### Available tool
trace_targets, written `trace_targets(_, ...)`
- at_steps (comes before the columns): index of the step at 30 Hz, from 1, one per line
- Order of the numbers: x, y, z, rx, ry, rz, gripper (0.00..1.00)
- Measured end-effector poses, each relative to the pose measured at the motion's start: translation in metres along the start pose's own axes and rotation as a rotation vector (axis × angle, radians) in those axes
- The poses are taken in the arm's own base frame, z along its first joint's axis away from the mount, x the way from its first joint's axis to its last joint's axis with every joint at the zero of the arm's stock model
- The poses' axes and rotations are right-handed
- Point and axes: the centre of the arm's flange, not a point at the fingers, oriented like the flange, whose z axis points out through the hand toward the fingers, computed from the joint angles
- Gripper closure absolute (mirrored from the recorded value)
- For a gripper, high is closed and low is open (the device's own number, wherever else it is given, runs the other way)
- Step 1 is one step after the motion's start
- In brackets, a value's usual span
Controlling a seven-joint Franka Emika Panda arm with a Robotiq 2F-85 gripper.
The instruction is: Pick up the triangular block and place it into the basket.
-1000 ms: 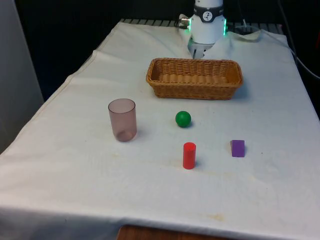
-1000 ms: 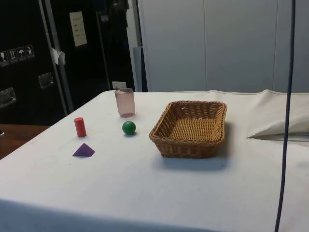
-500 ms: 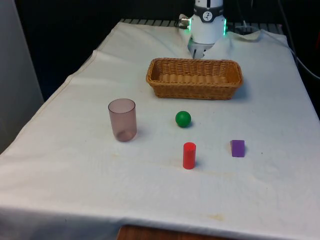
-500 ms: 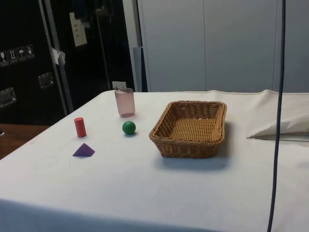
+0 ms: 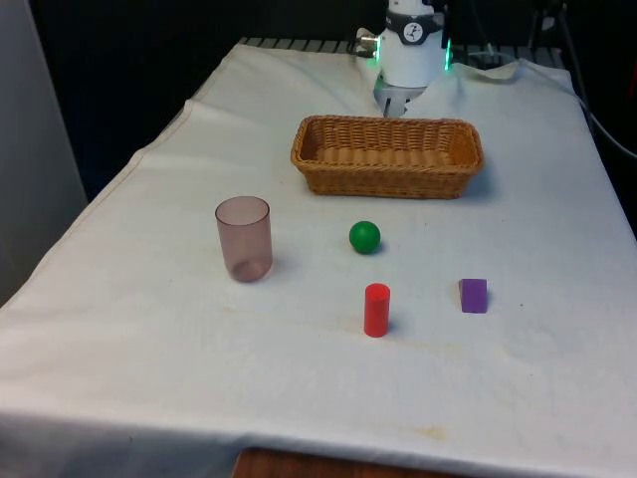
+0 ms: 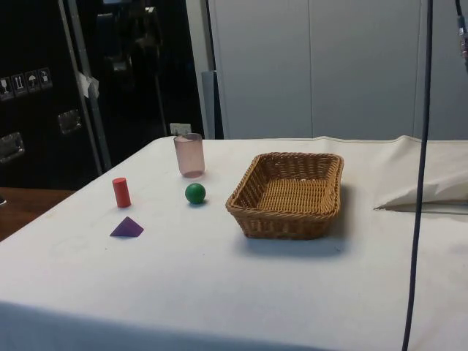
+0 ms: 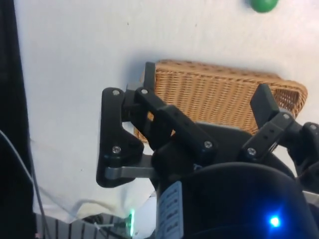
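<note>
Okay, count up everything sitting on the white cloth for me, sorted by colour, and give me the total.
Purple: 1, the triangular block
Red: 1, the cylinder
Green: 1, the ball
Pinkish, see-through: 1, the cup
Tan wicker: 1, the basket
Total: 5
</note>
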Motion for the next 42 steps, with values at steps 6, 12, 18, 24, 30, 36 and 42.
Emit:
trace_targets(6, 0.001, -0.011, 0.012, -0.010, 0.008, 0.003, 0.00)
trace_targets(12, 0.003, -0.025, 0.027, -0.021, 0.030, 0.009, 0.00)
trace_targets(18, 0.010, -0.035, 0.042, -0.028, 0.054, 0.010, 0.00)
trace_targets(24, 0.026, -0.044, 0.053, -0.024, 0.075, 0.014, 0.00)
trace_targets(30, 0.043, -0.049, 0.070, -0.024, 0.091, 0.021, 0.00)
trace_targets(36, 0.054, -0.052, 0.085, -0.027, 0.097, 0.026, 0.00)
trace_targets(42, 0.056, -0.053, 0.092, -0.035, 0.093, 0.020, 0.00)
